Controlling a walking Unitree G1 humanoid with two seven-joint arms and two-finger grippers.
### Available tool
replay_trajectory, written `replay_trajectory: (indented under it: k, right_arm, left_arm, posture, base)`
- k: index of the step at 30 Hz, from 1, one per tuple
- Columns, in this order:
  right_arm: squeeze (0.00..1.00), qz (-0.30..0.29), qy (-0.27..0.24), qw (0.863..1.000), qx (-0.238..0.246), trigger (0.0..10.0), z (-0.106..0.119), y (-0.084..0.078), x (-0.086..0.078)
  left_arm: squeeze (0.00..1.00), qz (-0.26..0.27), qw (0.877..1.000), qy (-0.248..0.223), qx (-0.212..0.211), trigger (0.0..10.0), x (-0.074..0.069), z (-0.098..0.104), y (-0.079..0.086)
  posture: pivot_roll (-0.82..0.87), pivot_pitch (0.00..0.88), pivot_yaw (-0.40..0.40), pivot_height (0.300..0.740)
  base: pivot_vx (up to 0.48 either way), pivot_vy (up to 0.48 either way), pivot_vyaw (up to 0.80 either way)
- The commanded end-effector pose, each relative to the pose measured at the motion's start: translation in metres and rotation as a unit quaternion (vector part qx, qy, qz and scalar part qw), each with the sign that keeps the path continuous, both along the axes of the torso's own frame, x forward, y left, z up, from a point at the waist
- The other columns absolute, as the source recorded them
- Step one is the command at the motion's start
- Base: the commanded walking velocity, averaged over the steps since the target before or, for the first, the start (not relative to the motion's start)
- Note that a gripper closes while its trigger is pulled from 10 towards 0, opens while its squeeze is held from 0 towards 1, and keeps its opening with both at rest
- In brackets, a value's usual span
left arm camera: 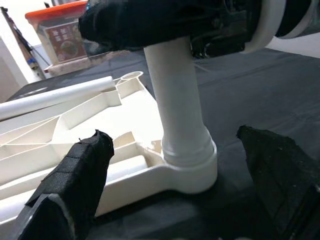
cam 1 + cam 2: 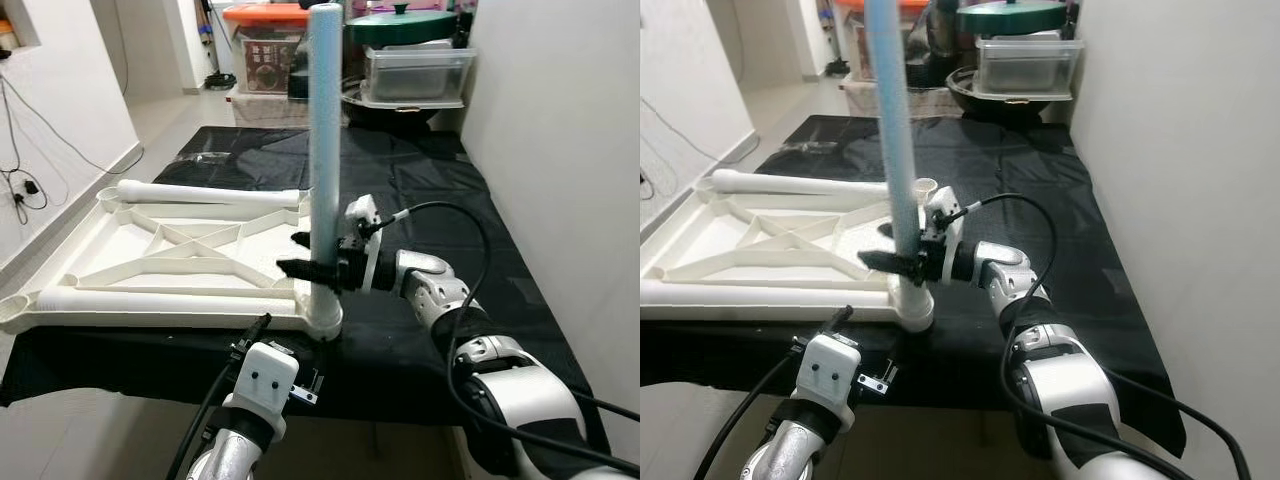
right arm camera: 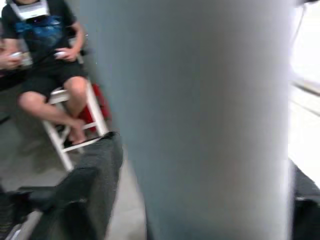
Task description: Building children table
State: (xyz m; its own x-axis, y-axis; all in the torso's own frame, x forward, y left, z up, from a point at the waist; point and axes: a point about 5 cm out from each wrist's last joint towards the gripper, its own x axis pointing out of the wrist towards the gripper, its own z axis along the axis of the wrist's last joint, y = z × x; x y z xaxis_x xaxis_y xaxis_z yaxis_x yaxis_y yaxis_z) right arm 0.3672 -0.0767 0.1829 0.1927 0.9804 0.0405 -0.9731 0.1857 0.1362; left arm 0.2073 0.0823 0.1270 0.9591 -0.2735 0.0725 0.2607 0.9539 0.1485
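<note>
I'm looking down at a black cloth [image 2: 430,190] spread over a table in a narrow room, white wall to the right. Nearest me, my left gripper [image 1: 175,185] hovers at the cloth's near edge, fingers spread wide, one on each side of the corner socket [image 2: 325,322] without touching it. In that socket an upright leg [image 2: 323,150] stands straight, seated at the near right corner of the white tabletop [image 2: 150,250], which lies underside up on the cloth with its ribs showing. My right gripper [image 2: 318,268] comes in from the right and pinches the leg low down, just above the socket. A second leg [image 2: 200,192] lies along the tabletop's far edge, and a third lies along its near edge. Beyond the cloth I see stacked plastic bins [image 2: 415,75] and a green lid [image 2: 400,25]. My right wrist view catches a person [image 3: 47,60] seated on a white stool.
</note>
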Motion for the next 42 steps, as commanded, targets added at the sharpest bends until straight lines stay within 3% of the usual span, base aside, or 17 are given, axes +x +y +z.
replay_trajectory:
  k: [1, 10, 13, 14, 18, 20, 21, 22, 23, 25, 28, 32, 34, 37, 38, 41, 42]
  right_arm:
    - [0.0, 0.03, 0.001, 1.0, -0.003, 0.0, 0.004, 0.01, -0.002]
    - [0.0, -0.115, -0.013, 0.993, -0.005, 0.0, 0.006, 0.014, 0.013]
    - [0.0, -0.26, -0.003, 0.965, -0.02, 0.0, 0.005, 0.004, 0.026]
    - [0.0, -0.387, 0.012, 0.921, -0.035, 0.0, 0.002, -0.011, 0.036]
    - [0.0, -0.5, 0.028, 0.864, -0.052, 0.0, -0.003, -0.031, 0.041]
    - [0.0, -0.616, 0.035, 0.784, -0.067, 0.0, -0.01, -0.055, 0.041]
    - [0.0, -0.616, 0.035, 0.784, -0.067, 0.0, -0.01, -0.055, 0.041]
    - [0.0, -0.669, 0.047, 0.739, -0.064, 0.0, -0.014, -0.067, 0.04]
    - [0.0, -0.669, 0.047, 0.739, -0.064, 0.0, -0.014, -0.067, 0.04]
    - [0.0, -0.741, 0.069, 0.666, -0.053, 0.0, -0.021, -0.079, 0.035]
    - [0.0, -0.771, 0.081, 0.63, -0.046, 0.0, -0.022, -0.077, 0.033]
    - [0.0, -0.78, 0.09, 0.619, -0.038, 0.0, -0.02, -0.069, 0.033]
    - [0.0, -0.764, 0.084, 0.64, -0.022, 10.0, -0.014, -0.057, 0.035]
    - [0.08, -0.741, 0.063, 0.669, -0.008, 10.0, -0.008, -0.046, 0.036]
    - [1.0, -0.732, 0.05, 0.679, -0.001, 10.0, -0.005, -0.043, 0.036]
    - [1.0, -0.728, 0.043, 0.685, 0.005, 10.0, -0.003, -0.041, 0.036]
    - [0.0, -0.706, 0.034, 0.707, 0.025, 10.0, 0.002, -0.037, 0.037]
  left_arm:
    - [0.0, 0.001, 1.0, 0.006, 0.004, 10.0, 0.0, -0.004, 0.001]
    - [0.0, 0.0, 1.0, 0.006, 0.005, 10.0, 0.001, -0.003, 0.001]
    - [0.0, 0.002, 1.0, 0.006, 0.004, 10.0, 0.001, -0.003, 0.001]
    - [0.0, 0.002, 1.0, 0.007, 0.004, 10.0, 0.001, -0.004, 0.001]
    - [0.0, 0.0, 1.0, 0.007, 0.004, 10.0, 0.001, -0.004, 0.0]
    - [0.0, -0.001, 1.0, 0.007, 0.004, 10.0, 0.0, -0.004, 0.0]
    - [0.0, -0.001, 1.0, 0.007, 0.004, 10.0, 0.0, -0.004, 0.0]
    - [0.0, -0.001, 1.0, 0.008, 0.004, 10.0, 0.0, -0.004, 0.0]
    - [0.0, -0.001, 1.0, 0.008, 0.004, 10.0, 0.0, -0.004, 0.0]
    - [0.0, -0.003, 1.0, 0.008, 0.003, 10.0, 0.0, -0.004, 0.0]
    - [0.0, -0.003, 1.0, 0.008, 0.004, 10.0, 0.001, -0.004, -0.001]
    - [0.0, -0.003, 1.0, 0.008, 0.004, 10.0, 0.001, -0.004, 0.0]
    - [0.0, -0.003, 1.0, 0.008, 0.004, 10.0, 0.001, -0.004, 0.0]
    - [0.0, -0.003, 1.0, 0.007, 0.004, 10.0, 0.001, -0.003, -0.001]
    - [0.0, -0.003, 1.0, 0.007, 0.004, 10.0, 0.001, -0.003, -0.001]
    - [0.0, -0.003, 1.0, 0.007, 0.003, 10.0, 0.001, -0.003, -0.002]
    - [0.0, -0.004, 1.0, 0.007, 0.003, 10.0, 0.001, -0.003, -0.002]
  posture:
    - [0.07, 0.0, -0.009, 0.74]
    - [0.07, 0.0, -0.005, 0.74]
    - [0.08, 0.0, -0.006, 0.74]
    - [0.08, 0.0, -0.006, 0.74]
    - [0.07, 0.0, -0.005, 0.74]
    - [0.06, 0.0, 0.004, 0.74]
    - [0.06, 0.0, 0.004, 0.74]
    - [0.06, 0.0, 0.004, 0.74]
    - [0.06, 0.0, 0.004, 0.74]
    - [0.06, 0.0, 0.004, 0.74]
    - [0.06, 0.0, 0.004, 0.74]
    - [0.06, 0.0, 0.004, 0.74]
    - [0.06, 0.0, 0.004, 0.74]
    - [0.04, 0.0, -0.004, 0.74]
    - [0.04, 0.0, -0.004, 0.74]
    - [0.04, 0.0, -0.004, 0.74]
    - [0.03, 0.0, 0.004, 0.74]
  base:
    - [0.0, 0.0, 0.0]
    - [0.0, 0.0, 0.0]
    - [0.0, 0.0, 0.0]
    - [0.0, 0.0, 0.0]
    - [0.0, 0.0, 0.0]
    - [0.0, 0.0, 0.0]
    - [0.0, 0.0, 0.0]
    - [0.0, 0.0, 0.0]
    - [0.0, 0.0, 0.0]
    - [0.0, 0.0, 0.0]
    - [0.0, 0.0, 0.0]
    - [0.0, 0.0, 0.0]
    - [0.0, 0.0, 0.0]
    - [0.0, 0.0, 0.0]
    - [0.0, 0.0, 0.0]
    - [0.0, 0.0, 0.0]
    - [0.0, 0.0, 0.0]
